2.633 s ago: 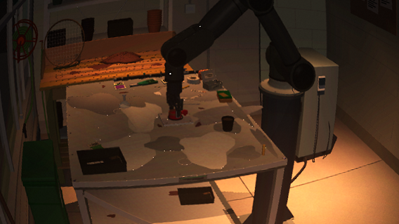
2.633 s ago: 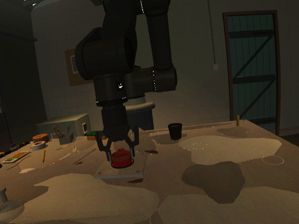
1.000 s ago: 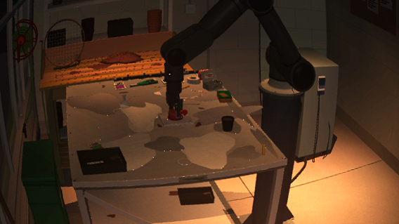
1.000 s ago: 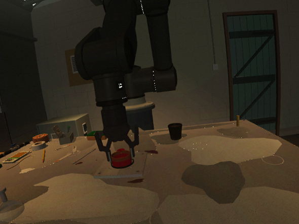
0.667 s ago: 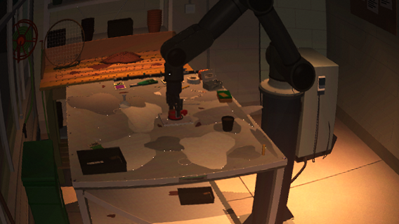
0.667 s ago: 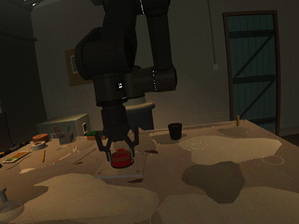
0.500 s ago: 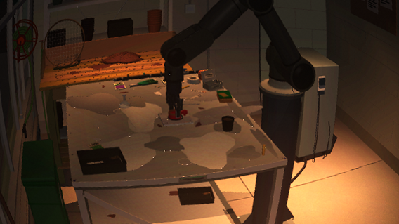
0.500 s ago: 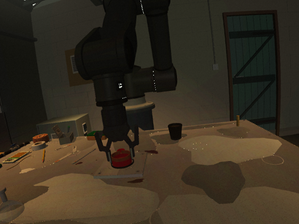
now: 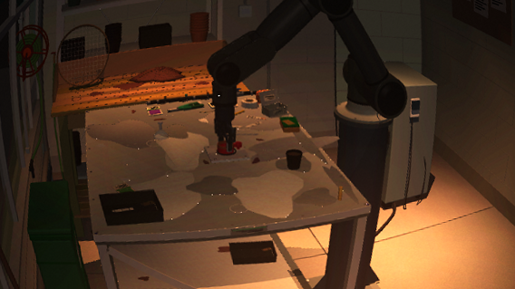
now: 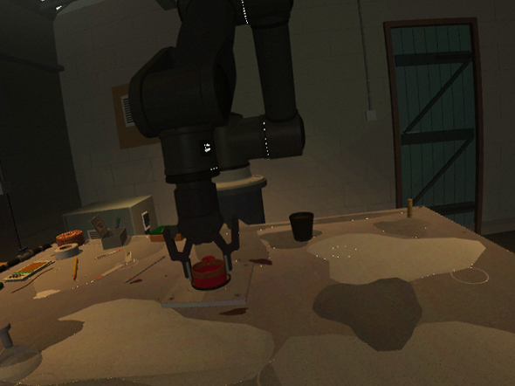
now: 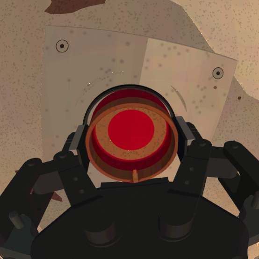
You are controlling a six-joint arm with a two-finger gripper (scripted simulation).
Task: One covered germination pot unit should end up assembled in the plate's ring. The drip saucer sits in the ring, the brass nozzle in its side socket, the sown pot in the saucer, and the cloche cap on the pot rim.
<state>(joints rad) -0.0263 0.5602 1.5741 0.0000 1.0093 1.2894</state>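
In the middle of the table lies the pale plate (image 9: pixel 228 153) (image 10: pixel 207 287) (image 11: pixel 135 96), and the red drip saucer (image 9: pixel 227 147) (image 10: pixel 209 273) (image 11: pixel 131 135) sits in its ring, still gripped by my gripper (image 9: pixel 227 141) (image 10: pixel 207 262) (image 11: pixel 131 137) from straight above. The saucer's side socket points toward the dark sown pot (image 9: pixel 294 158) (image 10: pixel 301 225), which stands upright to the right of the plate. The brass nozzle (image 9: pixel 340 192) (image 10: pixel 409 208) stands near the table's front right corner. The clear cloche cap (image 9: pixel 160 130) (image 10: pixel 12 359) rests on the table's left rear part.
A dark box (image 9: pixel 132 206) sits at the front left of the table. Tools, tape and small boxes (image 9: pixel 272 104) (image 10: pixel 110 236) crowd the rear right. A wooden bench (image 9: pixel 141 87) with shelves stands behind, and a green bin (image 9: pixel 59 255) stands at the left.
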